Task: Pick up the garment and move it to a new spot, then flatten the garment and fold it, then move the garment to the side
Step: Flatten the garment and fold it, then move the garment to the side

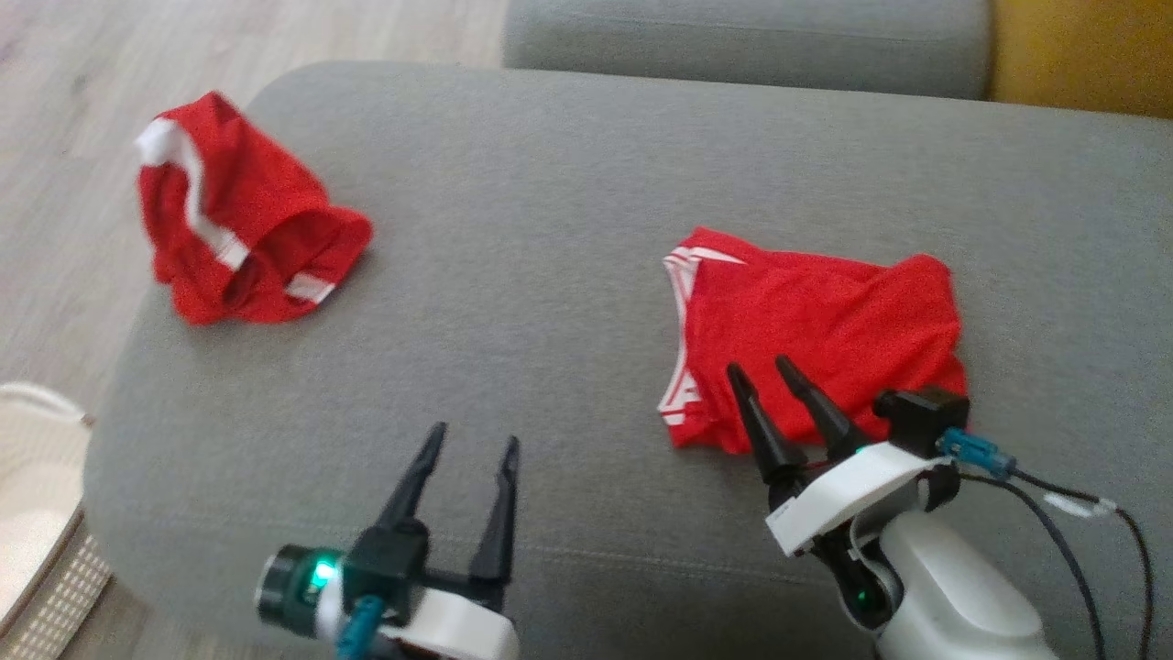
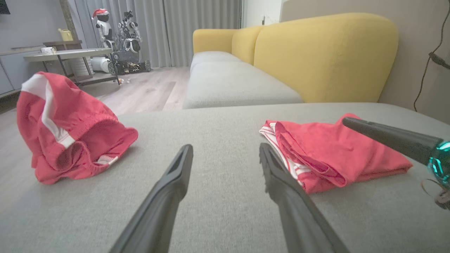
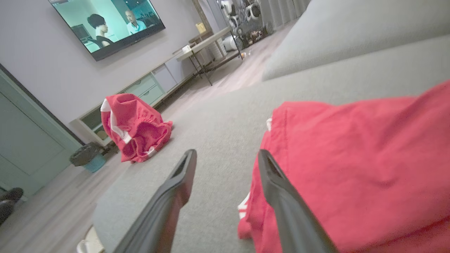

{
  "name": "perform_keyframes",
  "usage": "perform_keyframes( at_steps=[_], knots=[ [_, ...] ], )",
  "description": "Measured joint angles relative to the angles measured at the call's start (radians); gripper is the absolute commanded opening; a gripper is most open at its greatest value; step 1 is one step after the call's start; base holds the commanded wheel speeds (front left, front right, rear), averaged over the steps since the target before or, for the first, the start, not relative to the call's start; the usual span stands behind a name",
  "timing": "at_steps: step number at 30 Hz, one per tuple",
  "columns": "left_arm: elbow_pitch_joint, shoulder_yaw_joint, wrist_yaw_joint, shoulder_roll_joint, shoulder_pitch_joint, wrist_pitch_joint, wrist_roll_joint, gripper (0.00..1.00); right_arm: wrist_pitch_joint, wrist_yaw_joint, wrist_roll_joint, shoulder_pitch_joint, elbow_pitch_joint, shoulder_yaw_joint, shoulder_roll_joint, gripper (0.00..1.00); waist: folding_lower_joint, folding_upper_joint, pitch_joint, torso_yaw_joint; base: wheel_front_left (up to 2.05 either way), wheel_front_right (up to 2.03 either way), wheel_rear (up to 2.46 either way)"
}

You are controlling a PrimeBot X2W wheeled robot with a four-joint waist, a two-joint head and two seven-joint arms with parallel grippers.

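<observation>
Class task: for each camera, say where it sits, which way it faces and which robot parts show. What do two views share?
Head view: on the head, looking down on the grey cushion; left end effector and right end effector show.
Left wrist view: low over the cushion, facing the yellow sofa back; own fingers.
Right wrist view: tilted, facing the TV; own fingers.
Wrist views share: crumpled garment, folded garment.

The folded red garment (image 3: 351, 158) runs off the right edge in the right wrist view. A white basket (image 1: 37, 513) is cut by the head view's left edge.
</observation>
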Motion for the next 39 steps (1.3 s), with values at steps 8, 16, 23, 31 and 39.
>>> perform_keyframes(
  at_steps=[8, 16, 23, 31, 39],
  knots=[
    [-0.114, 0.074, 0.026, 0.001, 0.042, 0.000, -0.005, 1.00, -0.020, 0.000, -0.311, 0.035, -0.174, -0.248, 0.007, 1.00, 0.0000, 0.0000, -0.033, -0.115, 0.00, 0.00, 0.00],
    [-0.154, 0.119, 0.026, 0.001, 0.103, 0.000, 0.028, 1.00, -0.020, 0.000, -0.566, 0.282, -0.389, -0.477, 0.092, 1.00, 0.0000, 0.0000, -0.077, -0.215, 0.00, 0.00, 0.00],
    [-0.177, 0.128, 0.043, 0.009, 0.157, 0.000, 0.065, 1.00, -0.020, 0.000, -0.631, 0.394, -0.380, -0.512, 0.125, 1.00, 0.0000, 0.0000, -0.097, -0.242, 0.00, 0.00, 0.00],
    [-0.169, 0.125, 0.044, 0.015, 0.168, 0.000, 0.071, 1.00, -0.020, 0.000, -0.634, 0.393, -0.376, -0.492, 0.132, 1.00, 0.0000, 0.0000, -0.098, -0.243, 0.00, 0.00, 0.00],
    [-0.155, 0.119, 0.043, 0.027, 0.167, 0.000, 0.071, 1.00, -0.020, 0.000, -0.623, 0.393, -0.372, -0.492, 0.132, 1.00, 0.0000, 0.0000, -0.092, -0.230, 0.00, 0.00, 0.00]
  ],
)
